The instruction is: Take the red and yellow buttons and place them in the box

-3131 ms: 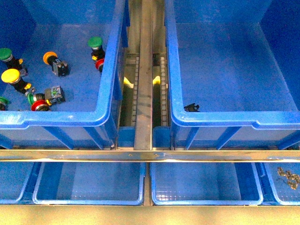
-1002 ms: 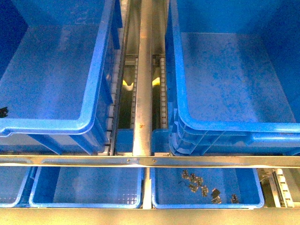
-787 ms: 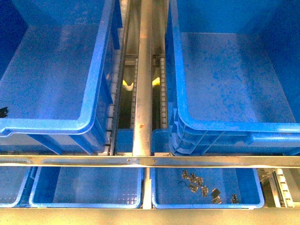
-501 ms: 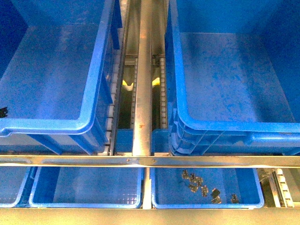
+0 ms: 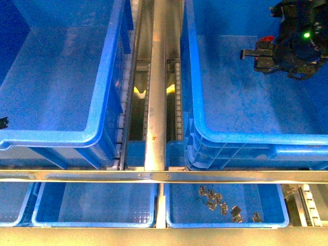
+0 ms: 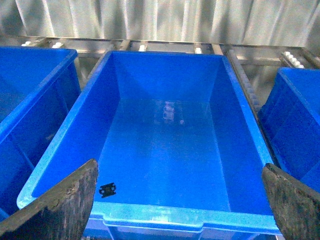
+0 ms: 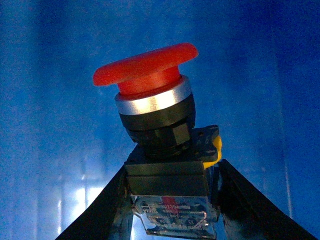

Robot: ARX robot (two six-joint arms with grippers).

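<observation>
My right gripper (image 5: 260,55) is shut on the red button (image 5: 266,39) and holds it above the inside of the right large blue box (image 5: 246,137), near its far right side. In the right wrist view the button's red cap (image 7: 147,72) stands above its black body, which sits clamped between the two fingers (image 7: 102,207) of the gripper (image 7: 172,200), over blue box floor. My left gripper (image 6: 177,220) is open and empty, its fingers (image 6: 60,202) wide apart above the near rim of another large blue box (image 6: 150,220). The yellow button is out of view.
A second large blue crate (image 5: 110,102) stands at the left, with a small black piece (image 5: 3,122) inside; this piece also shows in the left wrist view (image 6: 107,189). A metal rail (image 5: 156,102) runs between the crates. Shallow trays lie below; one (image 5: 171,215) holds several metal clips (image 5: 220,204).
My right arm has come into view at the top right, carrying the red button over the right box. About six seconds ago the view showed a crate holding several buttons.
</observation>
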